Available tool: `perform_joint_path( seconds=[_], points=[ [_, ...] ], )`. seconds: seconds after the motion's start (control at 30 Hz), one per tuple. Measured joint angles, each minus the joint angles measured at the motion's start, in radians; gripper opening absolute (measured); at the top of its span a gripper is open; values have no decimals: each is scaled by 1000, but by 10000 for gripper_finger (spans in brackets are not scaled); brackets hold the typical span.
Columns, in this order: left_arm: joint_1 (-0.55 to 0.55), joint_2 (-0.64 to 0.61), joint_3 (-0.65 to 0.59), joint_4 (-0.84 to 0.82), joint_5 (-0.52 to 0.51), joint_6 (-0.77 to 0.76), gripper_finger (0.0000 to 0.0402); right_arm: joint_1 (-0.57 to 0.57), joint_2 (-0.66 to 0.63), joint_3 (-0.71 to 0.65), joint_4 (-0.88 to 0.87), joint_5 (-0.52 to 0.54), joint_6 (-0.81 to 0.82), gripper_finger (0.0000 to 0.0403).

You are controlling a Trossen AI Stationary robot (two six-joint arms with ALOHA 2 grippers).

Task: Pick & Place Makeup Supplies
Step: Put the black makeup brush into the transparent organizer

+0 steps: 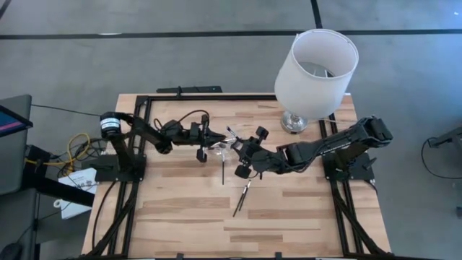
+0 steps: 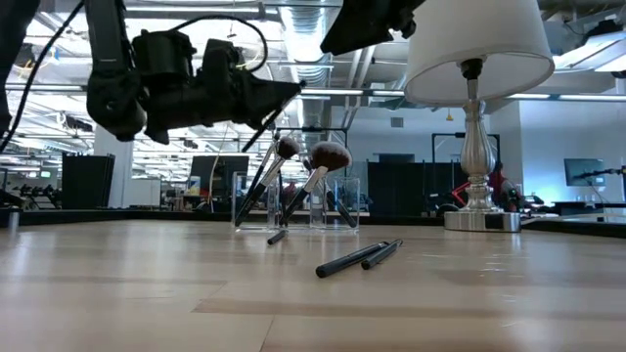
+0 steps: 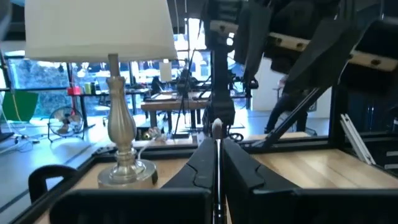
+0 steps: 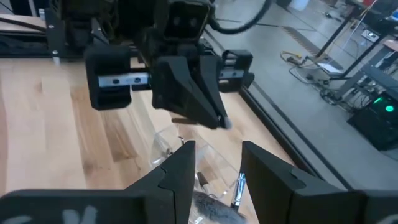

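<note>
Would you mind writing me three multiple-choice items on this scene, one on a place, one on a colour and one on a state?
1. Where do the two loose makeup brushes lie?
A) on the bare tabletop
B) in a drawer
C) on the floor

2. What colour is the lampshade?
A) black
B) white
C) green

3. How is the left gripper?
A) wide open and empty
B) shut on a thin brush
C) out of view

Answers:
1 A, they lie side by side on the wood.
2 B, it is plainly white from above.
3 B, its fingers are pressed together on the brush, while the right gripper hovers open.
</note>
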Motion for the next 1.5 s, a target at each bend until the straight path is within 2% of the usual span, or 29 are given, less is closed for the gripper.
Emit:
perform_joint_path(
  seconds=[0.3, 0.57, 0.9, 1.3, 1.5],
  points=[
    [5, 71, 10, 0, 1, 0, 12, 0, 0, 0, -5, -2, 5, 121],
    [4, 103, -7, -1, 0, -3, 12, -19, 0, 0, -69, -37, 116, 121],
    [29, 100, -102, -1, -55, 2, 13, -4, 0, 0, -80, -105, 142, 121],
    [37, 91, -90, -1, -57, 3, 20, 0, 0, 0, -80, -104, 140, 121],
    [37, 91, -90, -1, -57, 3, 36, 0, 0, 0, -80, -105, 132, 121]
  ],
)
